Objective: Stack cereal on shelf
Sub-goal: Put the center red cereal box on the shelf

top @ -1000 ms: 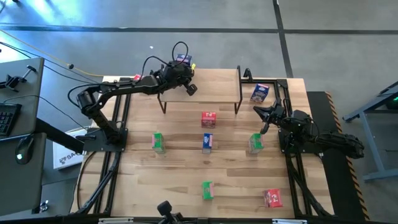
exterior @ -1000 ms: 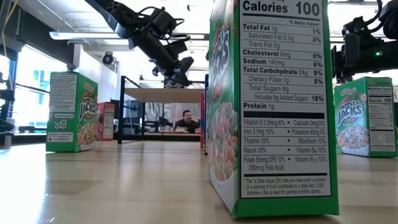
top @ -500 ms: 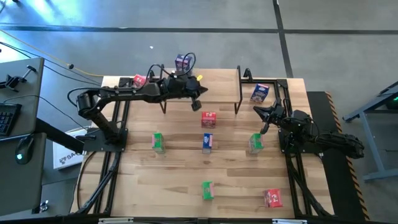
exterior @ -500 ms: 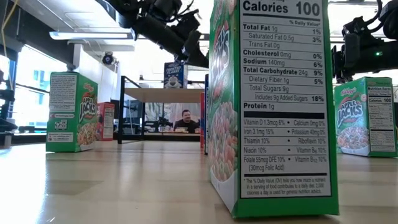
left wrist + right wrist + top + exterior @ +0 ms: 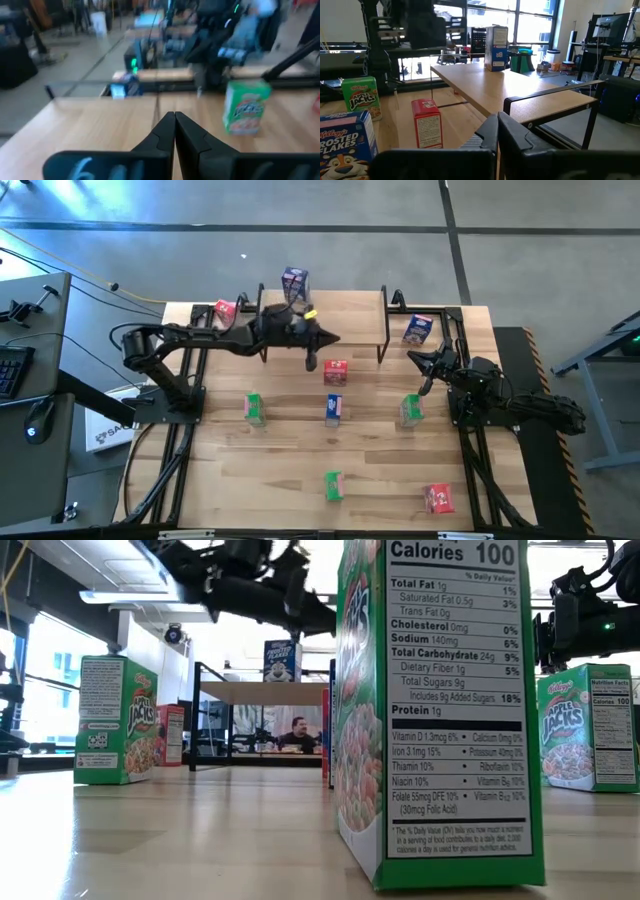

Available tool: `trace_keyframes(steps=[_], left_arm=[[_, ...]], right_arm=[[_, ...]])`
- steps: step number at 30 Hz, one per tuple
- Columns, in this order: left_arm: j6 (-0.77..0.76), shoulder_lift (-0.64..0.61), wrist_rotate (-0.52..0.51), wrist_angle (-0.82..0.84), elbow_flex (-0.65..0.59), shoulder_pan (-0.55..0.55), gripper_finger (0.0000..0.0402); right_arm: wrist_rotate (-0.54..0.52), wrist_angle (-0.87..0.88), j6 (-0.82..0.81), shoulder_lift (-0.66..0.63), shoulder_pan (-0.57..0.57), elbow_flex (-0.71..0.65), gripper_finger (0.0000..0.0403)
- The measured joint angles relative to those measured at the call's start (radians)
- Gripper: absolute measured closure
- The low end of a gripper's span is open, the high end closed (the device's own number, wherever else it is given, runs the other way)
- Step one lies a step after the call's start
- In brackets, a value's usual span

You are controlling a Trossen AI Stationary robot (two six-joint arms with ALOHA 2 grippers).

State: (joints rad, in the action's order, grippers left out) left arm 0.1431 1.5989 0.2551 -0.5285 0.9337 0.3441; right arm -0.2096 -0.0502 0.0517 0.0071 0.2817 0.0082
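Shelf (image 5: 350, 315) sits at the table's (image 5: 280, 480) far edge. One blue box (image 5: 294, 281) stands on the shelf's far left corner. Left claw (image 5: 330, 340) clenched, empty, hovering over the shelf's front edge just above a red box (image 5: 336, 371). Right claw (image 5: 413, 356) clenched, empty, parked off the shelf's right end, near another blue box (image 5: 418, 329). Remaining boxes are on the table in front of the shelf: green (image 5: 255, 408), blue (image 5: 334, 408), green (image 5: 411, 411), green (image 5: 333, 485), red (image 5: 438, 498). One red box (image 5: 224, 310) left of the shelf.
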Motion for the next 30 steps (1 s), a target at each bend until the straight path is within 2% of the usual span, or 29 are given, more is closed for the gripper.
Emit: trace_keyframes(steps=[4, 8, 10, 15, 24, 30], left_arm=[[-0.049, -0.035, -0.001, -0.16, -0.09, -0.012, 0.0399], [-0.208, -0.035, -0.012, -0.133, -0.077, -0.002, 0.0399], [-0.231, -0.037, 0.02, -0.131, -0.069, 0.005, 0.0399], [-0.148, -0.115, 0.078, -0.111, -0.12, -0.003, 0.0401], [-0.106, -0.387, 0.068, -0.089, -0.336, -0.005, 0.0401], [-0.063, -0.462, 0.057, -0.119, -0.44, 0.004, 0.0401]], right_arm=[[0.0, 0.0, 0.0, 0.0, 0.0, 0.0, 0.0403], [0.0, 0.0, 0.0, 0.0, 0.0, 0.0, 0.0403], [0.0, 0.0, 0.0, 0.0, 0.0, 0.0, 0.0403], [0.0, 0.0, 0.0, 0.0, 0.0, 0.0, 0.0403], [0.0, 0.0, 0.0, 0.0, 0.0, 0.0, 0.0403], [-0.003, 0.0, 0.0, 0.0, 0.0, 0.0, 0.0403]])
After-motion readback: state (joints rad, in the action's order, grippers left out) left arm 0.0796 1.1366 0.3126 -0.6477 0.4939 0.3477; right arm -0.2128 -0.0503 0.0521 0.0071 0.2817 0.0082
